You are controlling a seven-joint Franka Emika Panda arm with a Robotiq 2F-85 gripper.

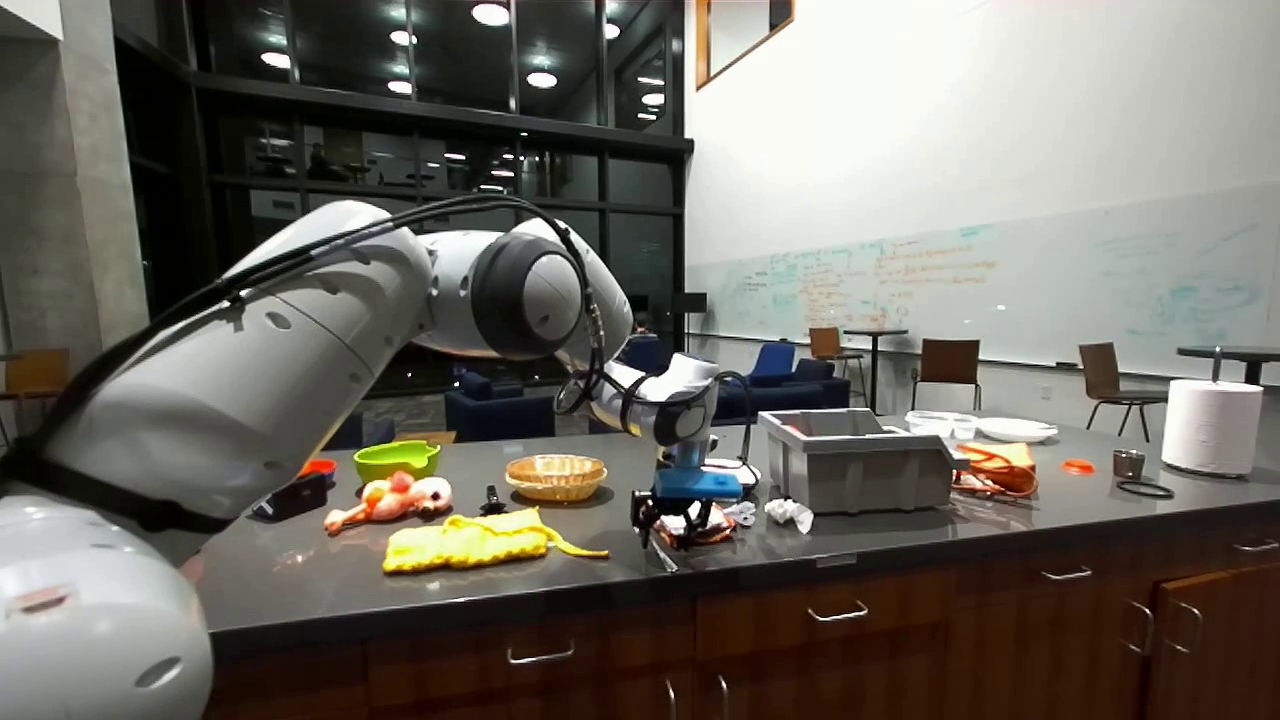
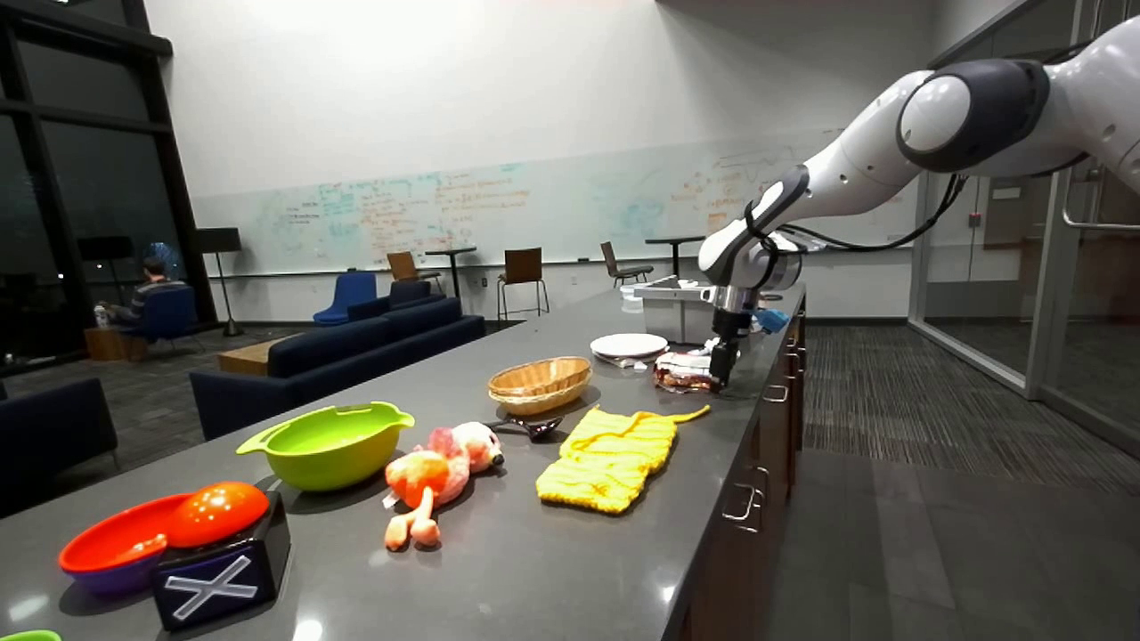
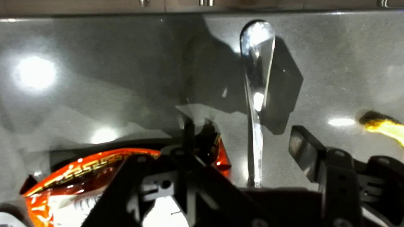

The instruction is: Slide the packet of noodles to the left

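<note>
Noodle packet — just beside gripper, mostly outside parted jaws — contact unclear.

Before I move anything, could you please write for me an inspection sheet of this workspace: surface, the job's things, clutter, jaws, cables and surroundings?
Surface: dark grey counter, shiny, with light reflections.
Job's things: packet of noodles, crinkled, lying on the counter.
Clutter: shiny utensil beside the packet, with a gap; yellow cloth, pink toy, basket, green bowl, white plate, grey bin.
Jaws: open, one side overlapping the packet in the wrist view; contact unclear; gripped between them: nothing seen.
Cables: black cables following the arm.
Surroundings: blue sofa beyond the counter; seated person in the background.
</note>
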